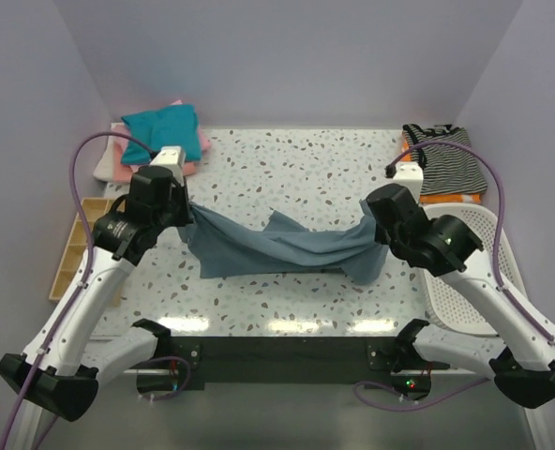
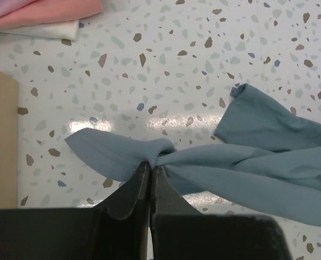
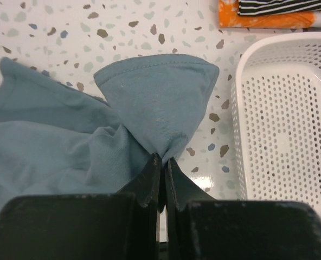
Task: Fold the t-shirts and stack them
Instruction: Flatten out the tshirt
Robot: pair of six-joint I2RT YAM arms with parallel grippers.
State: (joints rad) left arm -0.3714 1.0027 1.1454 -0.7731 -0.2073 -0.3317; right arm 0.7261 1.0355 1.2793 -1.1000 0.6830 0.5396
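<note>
A slate-blue t-shirt (image 1: 282, 246) hangs stretched between both arms above the middle of the speckled table (image 1: 296, 169). My left gripper (image 1: 189, 216) is shut on its left end, and the pinched cloth (image 2: 155, 157) bunches at the fingertips in the left wrist view. At the right end my right gripper (image 1: 373, 228) is shut on the blue cloth (image 3: 160, 108), which fans out past the tips. Folded t-shirts, teal (image 1: 161, 123) on pink (image 1: 201, 142) on white (image 1: 106, 166), lie stacked at the back left.
A striped and orange pile of clothes (image 1: 443, 161) lies at the back right. A white perforated basket (image 1: 488, 272) stands at the right edge. A wooden compartment tray (image 1: 74, 246) sits at the left edge beside my left arm.
</note>
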